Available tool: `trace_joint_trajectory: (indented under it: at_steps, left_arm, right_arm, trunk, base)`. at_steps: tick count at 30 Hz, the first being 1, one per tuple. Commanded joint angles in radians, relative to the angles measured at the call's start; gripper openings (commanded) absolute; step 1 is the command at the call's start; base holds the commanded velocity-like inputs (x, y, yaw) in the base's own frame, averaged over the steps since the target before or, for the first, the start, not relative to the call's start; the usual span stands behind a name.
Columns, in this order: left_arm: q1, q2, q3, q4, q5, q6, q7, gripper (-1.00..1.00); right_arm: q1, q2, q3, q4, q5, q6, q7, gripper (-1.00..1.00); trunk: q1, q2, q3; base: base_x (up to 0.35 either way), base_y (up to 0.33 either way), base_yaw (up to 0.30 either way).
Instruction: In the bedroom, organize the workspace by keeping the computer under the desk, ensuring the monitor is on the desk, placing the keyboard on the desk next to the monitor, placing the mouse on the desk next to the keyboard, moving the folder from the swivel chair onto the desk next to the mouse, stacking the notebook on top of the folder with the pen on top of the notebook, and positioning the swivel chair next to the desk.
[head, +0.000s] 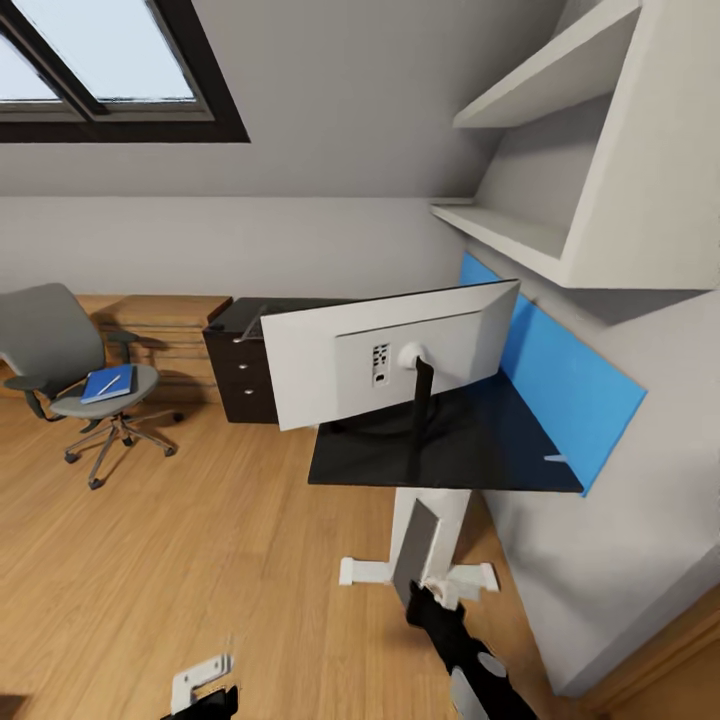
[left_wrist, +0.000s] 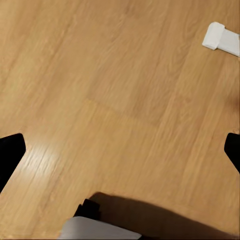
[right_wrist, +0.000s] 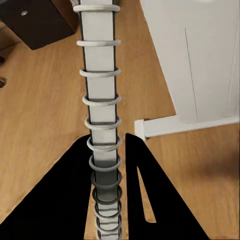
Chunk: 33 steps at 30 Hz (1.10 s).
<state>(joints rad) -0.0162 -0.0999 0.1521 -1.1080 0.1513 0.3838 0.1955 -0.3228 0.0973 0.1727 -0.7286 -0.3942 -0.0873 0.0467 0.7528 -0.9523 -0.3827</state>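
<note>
We see black-topped desk (head: 500, 440), monitor (head: 390, 350) standing on it, grey back toward us, stand base on top near edge closest to us. Desk's white leg (head: 440, 520) and foot rest on wooden floor (head: 200, 560). Swivel chair (head: 90, 390) stands on same floor, well apart from desk; blue folder (head: 107, 384) lies on seat, pen (head: 109, 384) on top.

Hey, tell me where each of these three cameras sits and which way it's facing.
Head view: up high, looking forward and down at the monitor back on the desk; left gripper and right gripper at the bottom edge.
Left wrist view: on the left arm, facing the wooden floor past open fingertips.
Right wrist view: along the right gripper clamping the notebook, toward the desk leg.
Shared: both wrist views catch the desk's white foot.
</note>
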Motion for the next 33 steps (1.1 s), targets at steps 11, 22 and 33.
trace_joint_trajectory:
  at_steps: [11,22,33]
  left_arm:
    - [0.005,0.033,-0.001,0.113,0.010,-0.070,0.004,1.00]
    - [0.005,0.034,-0.026,0.239,-0.007,-0.324,0.006,1.00]
    - [0.005,0.033,-0.048,0.299,-0.011,-0.342,0.008,1.00]
  right_arm:
    - [-0.001,0.024,-0.008,0.333,0.057,-0.267,-0.052,-1.00]
    - [-0.001,0.019,-0.005,0.493,0.060,-0.344,-0.069,-1.00]
    - [-0.001,0.021,-0.001,0.542,0.065,-0.417,-0.068,-1.00]
  trunk:
    - [-0.008,0.013,0.005]
    - [-0.008,0.013,0.005]
    - [-0.008,0.013,0.005]
  base:
    - [0.000,0.000,0.000]
    - [0.000,0.100,0.000]
    - [0.001,0.301,0.000]
